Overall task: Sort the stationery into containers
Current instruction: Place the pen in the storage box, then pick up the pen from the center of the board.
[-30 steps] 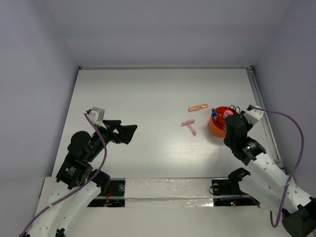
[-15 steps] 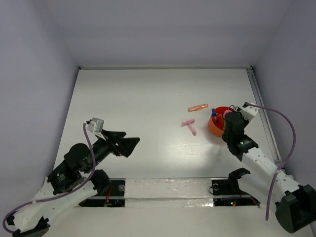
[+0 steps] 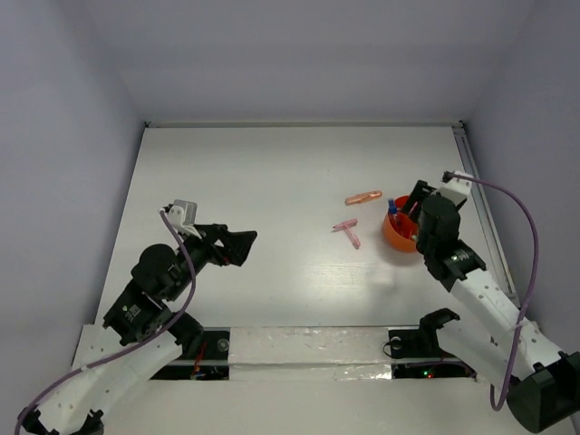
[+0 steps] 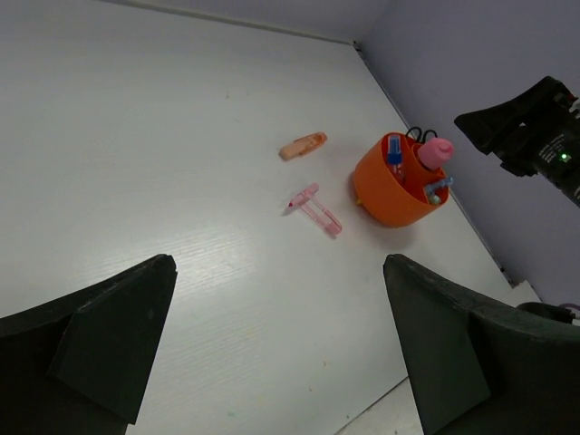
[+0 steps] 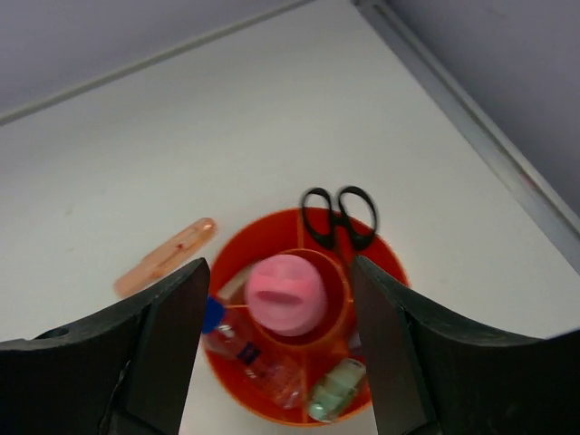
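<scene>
From above, the small round orange-red plastic bowl (image 3: pixel 395 237) stands near the right edge of the white tabletop (image 3: pixel 254 172), half covered by the right arm. The right fingers (image 3: pixel 418 196) hang over its far rim. Over the last second the fingers have moved left toward the bowl's far rim, and the bowl has not shifted. Two pieces lie loose to the bowl's left: a peach-coloured capsule-shaped stick (image 3: pixel 362 198) and, nearer, a pink T-shaped piece (image 3: pixel 347 230). They are apart from each other and from the bowl, and both are where they were. The left fingers (image 3: pixel 242 246) hover well off to the left, having dipped toward the near edge and come back.

The left wrist view shows its own fingers spread wide with nothing between them, facing the stick (image 4: pixel 303 146), the T-shaped piece (image 4: pixel 314 208) and the bowl (image 4: pixel 385 201). A pink cylindrical tube (image 4: pixel 434 151) and black-handled scissors (image 4: pixel 418 134) stick up from the bowl.

The right wrist view looks down at a slant — fingers wide apart, empty, straddling the bowl. Inside sit the tube (image 5: pixel 285 294) at centre, the scissors (image 5: pixel 338 216), a clear-blue piece (image 5: pixel 249 352) and a pale green item (image 5: pixel 331 391), each in its own compartment.

The empty fingers suggest a drop is finished — only the stick and the T-shaped piece seem left to sort.
</scene>
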